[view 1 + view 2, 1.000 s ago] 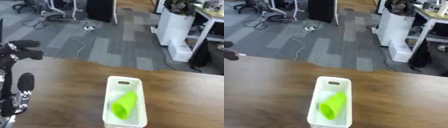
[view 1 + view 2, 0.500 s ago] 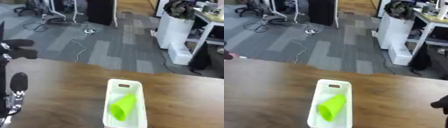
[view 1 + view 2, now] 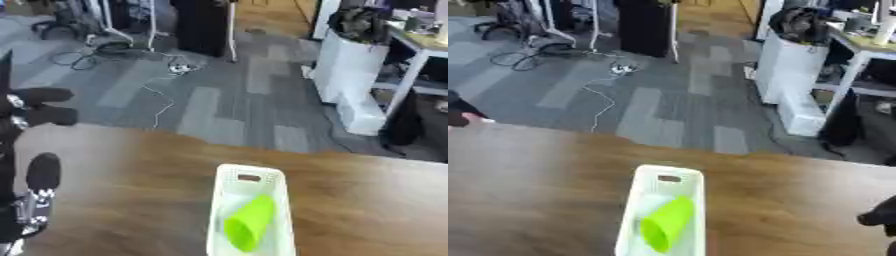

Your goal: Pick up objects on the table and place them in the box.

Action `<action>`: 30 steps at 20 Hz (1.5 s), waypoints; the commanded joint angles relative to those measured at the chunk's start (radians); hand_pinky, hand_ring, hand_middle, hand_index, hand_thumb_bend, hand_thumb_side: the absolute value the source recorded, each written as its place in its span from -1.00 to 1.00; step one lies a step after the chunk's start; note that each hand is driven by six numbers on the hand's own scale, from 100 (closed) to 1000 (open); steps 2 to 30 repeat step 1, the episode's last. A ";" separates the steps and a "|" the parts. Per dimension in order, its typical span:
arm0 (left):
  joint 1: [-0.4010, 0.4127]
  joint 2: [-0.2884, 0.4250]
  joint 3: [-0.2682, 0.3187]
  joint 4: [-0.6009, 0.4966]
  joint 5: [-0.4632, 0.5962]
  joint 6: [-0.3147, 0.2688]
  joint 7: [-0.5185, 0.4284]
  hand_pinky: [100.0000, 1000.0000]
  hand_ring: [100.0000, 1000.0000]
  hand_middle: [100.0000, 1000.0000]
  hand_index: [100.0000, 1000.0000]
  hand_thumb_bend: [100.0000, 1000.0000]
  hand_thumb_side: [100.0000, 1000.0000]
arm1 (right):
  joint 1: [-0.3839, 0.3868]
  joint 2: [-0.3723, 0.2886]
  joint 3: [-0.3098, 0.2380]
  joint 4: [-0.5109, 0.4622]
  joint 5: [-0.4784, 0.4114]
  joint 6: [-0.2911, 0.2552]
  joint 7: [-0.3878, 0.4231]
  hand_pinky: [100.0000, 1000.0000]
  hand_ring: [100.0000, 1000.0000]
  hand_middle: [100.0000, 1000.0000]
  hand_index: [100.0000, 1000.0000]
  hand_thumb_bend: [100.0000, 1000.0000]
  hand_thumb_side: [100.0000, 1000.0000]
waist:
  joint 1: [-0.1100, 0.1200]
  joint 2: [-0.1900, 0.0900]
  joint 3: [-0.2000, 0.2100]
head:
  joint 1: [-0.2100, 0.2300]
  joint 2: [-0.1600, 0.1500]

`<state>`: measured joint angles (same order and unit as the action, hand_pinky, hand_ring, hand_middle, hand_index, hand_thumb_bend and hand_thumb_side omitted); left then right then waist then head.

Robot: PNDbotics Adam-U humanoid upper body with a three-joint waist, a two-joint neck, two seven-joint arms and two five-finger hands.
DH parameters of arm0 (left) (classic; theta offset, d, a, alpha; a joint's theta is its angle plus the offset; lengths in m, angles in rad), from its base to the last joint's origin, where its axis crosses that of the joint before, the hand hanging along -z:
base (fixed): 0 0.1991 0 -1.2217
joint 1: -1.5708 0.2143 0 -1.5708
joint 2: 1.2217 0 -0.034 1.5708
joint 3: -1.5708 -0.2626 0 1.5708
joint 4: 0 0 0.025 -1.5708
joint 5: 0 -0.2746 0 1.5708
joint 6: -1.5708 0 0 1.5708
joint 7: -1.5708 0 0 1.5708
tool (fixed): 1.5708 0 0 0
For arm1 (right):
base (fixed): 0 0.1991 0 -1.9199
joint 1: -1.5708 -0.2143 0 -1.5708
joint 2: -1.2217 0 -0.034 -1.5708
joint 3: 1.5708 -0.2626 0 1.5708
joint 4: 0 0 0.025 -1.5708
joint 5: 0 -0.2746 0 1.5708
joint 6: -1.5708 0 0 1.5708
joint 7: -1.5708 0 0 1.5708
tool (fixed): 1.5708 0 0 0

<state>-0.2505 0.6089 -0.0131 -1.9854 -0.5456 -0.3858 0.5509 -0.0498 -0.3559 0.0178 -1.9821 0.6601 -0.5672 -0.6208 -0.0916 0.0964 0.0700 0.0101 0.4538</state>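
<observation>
- Lying on its side inside the white box [image 3: 229,200], the green cup [image 3: 248,222] has its open mouth toward the near end and its narrower base toward the far end with the handle slot.
- The cup looks like thin plastic: probably light, stiff enough to keep its shape, smooth and likely to slip or roll. If it had to be lifted, a hold across the body near the rim, or thumb inside the mouth, would seem safest.
- The box looks like light, rigid plastic with perforated walls; it would slide on the table [image 3: 131,190] if nudged.
- No other loose object shows on the wood around the box, so the task looks near done as far as these views reach.
- The left hand [image 3: 35,172] shows clearly only in the left eye view, at the left edge, well apart from the box. Its dark fingers hold nothing; whether they are curled or relaxed I cannot tell.
- The right eye view gives only a dark tip of that arm at its left edge.
- The right hand [image 3: 878,215] shows only in the right eye view, a dark shape at the lower right edge, well apart from the box. The state of its fingers I cannot tell.
</observation>
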 commanded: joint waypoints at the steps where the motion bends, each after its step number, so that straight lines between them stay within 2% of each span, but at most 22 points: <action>1: -0.015 0.026 0.013 -0.015 -0.001 -0.001 0.004 -0.18 -0.06 0.29 0.31 0.06 1.00 | 0.001 -0.018 -0.001 -0.018 0.007 -0.261 -0.254 -1.00 -0.53 -0.47 -0.22 -0.52 1.00 | 0.003 -0.013 0.001 | -0.017 0.002; 30: -0.015 0.026 0.013 -0.015 -0.001 -0.001 0.004 -0.18 -0.06 0.29 0.31 0.06 1.00 | 0.001 -0.018 -0.001 -0.018 0.007 -0.261 -0.254 -1.00 -0.53 -0.47 -0.22 -0.52 1.00 | 0.003 -0.013 0.001 | -0.017 0.002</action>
